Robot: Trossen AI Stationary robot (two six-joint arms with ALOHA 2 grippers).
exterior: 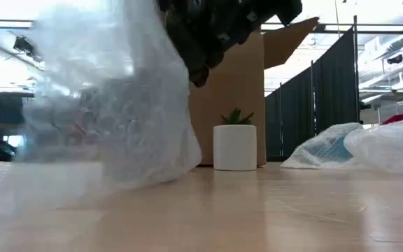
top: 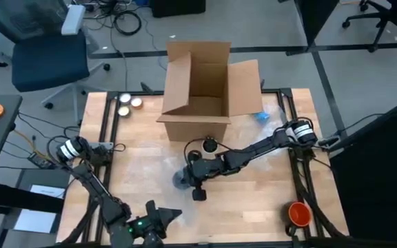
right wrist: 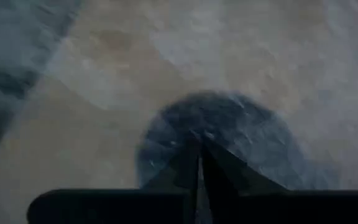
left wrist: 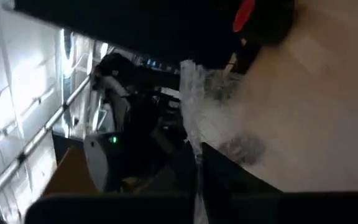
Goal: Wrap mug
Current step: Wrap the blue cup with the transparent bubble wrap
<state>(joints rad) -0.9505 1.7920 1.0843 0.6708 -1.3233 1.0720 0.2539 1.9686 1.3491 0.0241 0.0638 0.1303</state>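
Even overhead light falls on the table (top: 267, 200), with soft shadows. The low view is bright, its near bubble wrap (exterior: 110, 105) blurred; both wrist views are dim and smeared.

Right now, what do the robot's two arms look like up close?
Both arms are dark, almost black, built from slim jointed links. Each has a white ring-shaped band with dark trim near its base: the left arm and the right arm. Thin cables trail off beside the left arm's base. A small green light glows low on the left arm. Each arm ends in two narrow dark jaws.
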